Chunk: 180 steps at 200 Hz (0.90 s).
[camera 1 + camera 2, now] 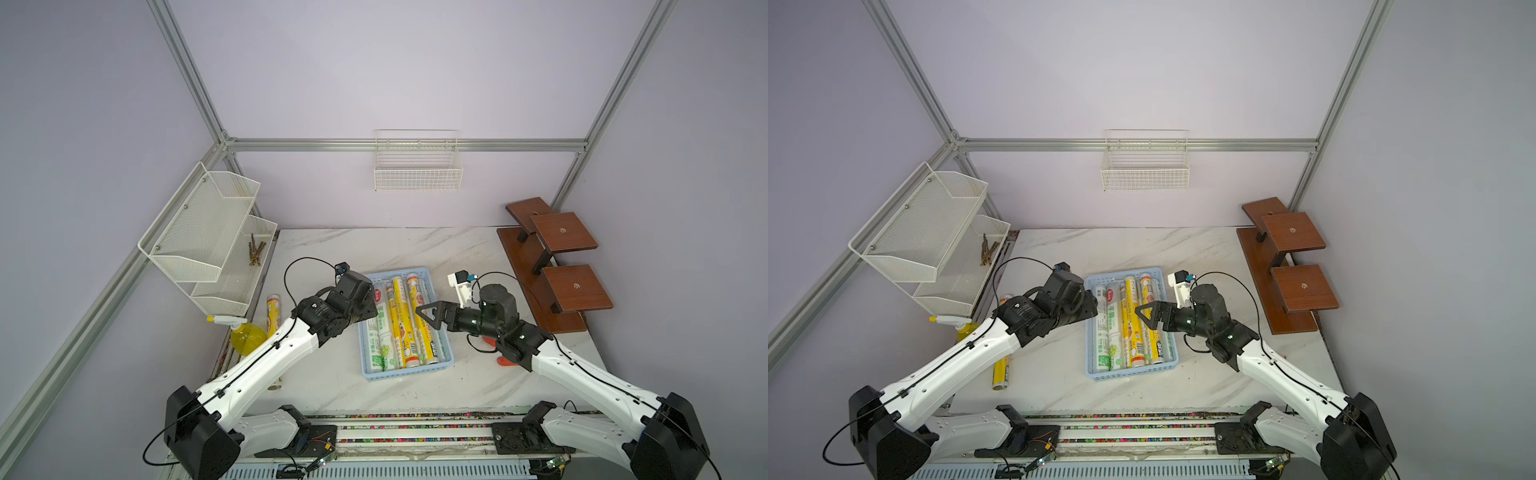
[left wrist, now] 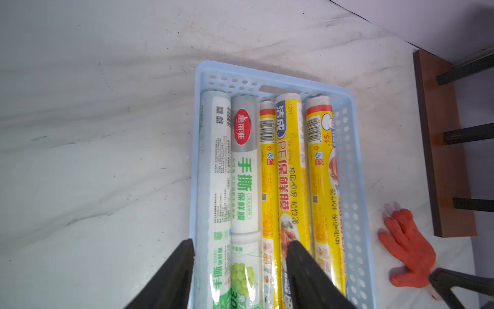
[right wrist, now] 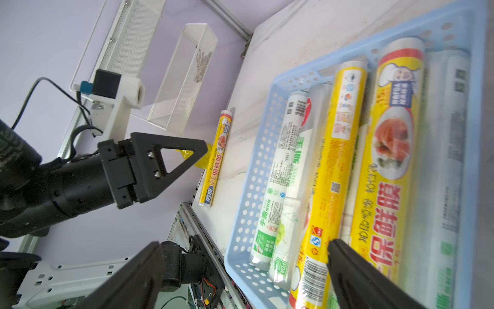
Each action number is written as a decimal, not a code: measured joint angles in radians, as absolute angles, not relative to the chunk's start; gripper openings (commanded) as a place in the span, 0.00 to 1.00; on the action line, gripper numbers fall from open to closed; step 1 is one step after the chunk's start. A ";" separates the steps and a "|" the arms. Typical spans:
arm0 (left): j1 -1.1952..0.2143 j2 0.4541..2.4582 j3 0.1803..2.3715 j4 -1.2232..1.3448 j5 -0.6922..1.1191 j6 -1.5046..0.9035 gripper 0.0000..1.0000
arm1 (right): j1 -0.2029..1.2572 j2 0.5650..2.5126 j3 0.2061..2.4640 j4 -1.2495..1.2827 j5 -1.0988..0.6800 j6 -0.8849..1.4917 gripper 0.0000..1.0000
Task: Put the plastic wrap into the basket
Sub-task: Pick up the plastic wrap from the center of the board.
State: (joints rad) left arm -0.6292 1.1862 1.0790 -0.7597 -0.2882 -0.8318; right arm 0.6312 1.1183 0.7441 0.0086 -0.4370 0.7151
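Wrap status: most rolls (image 1: 400, 328) lie inside the basket (image 1: 407, 372), side by side, long axes running 12–6 in both top views. One stray yellow roll (image 1: 272, 311) is out on the table, approx 9 o'clock from the basket, well apart from it. Its axis also runs 12–6, so parallel to the basket's long side. Its middle is hidden under the L forearm in a top view.

L gripper (image 2: 240, 242) hangs over the basket's 9 o'clock wall, jaws parted w/ nothing clamped: one finger outside the wall, one above a yellow roll. The stray lies at roughly 9 o'clock from it.

R gripper (image 1: 1148, 313) is over the basket's 3 o'clock side, spread wide and empty, w/ the whole basket between it and the stray. So L arm is clearly nearer; prob. its pick.

Yellow spray bottle (image 1: 246, 337) sits just beside the stray, at its 9 o'clock. This could crowd the grasp.
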 measured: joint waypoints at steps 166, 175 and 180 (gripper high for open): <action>-0.024 0.958 0.760 -0.865 -0.397 -0.767 1.00 | 1.056 1.675 1.176 -0.052 -0.236 0.542 0.99; 0.004 0.991 0.759 -0.851 -0.387 -0.761 1.00 | 1.069 1.711 1.198 -0.042 -0.232 0.546 0.99; 0.016 1.012 0.759 -0.842 -0.386 -0.756 1.00 | 1.074 1.728 1.208 -0.036 -0.231 0.550 0.99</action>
State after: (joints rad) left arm 0.0158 1.0119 0.7593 -0.8425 -0.3862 -0.7563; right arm 1.0744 1.7283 1.2076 -0.0364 -0.2306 0.5499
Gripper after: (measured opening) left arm 0.998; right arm 0.994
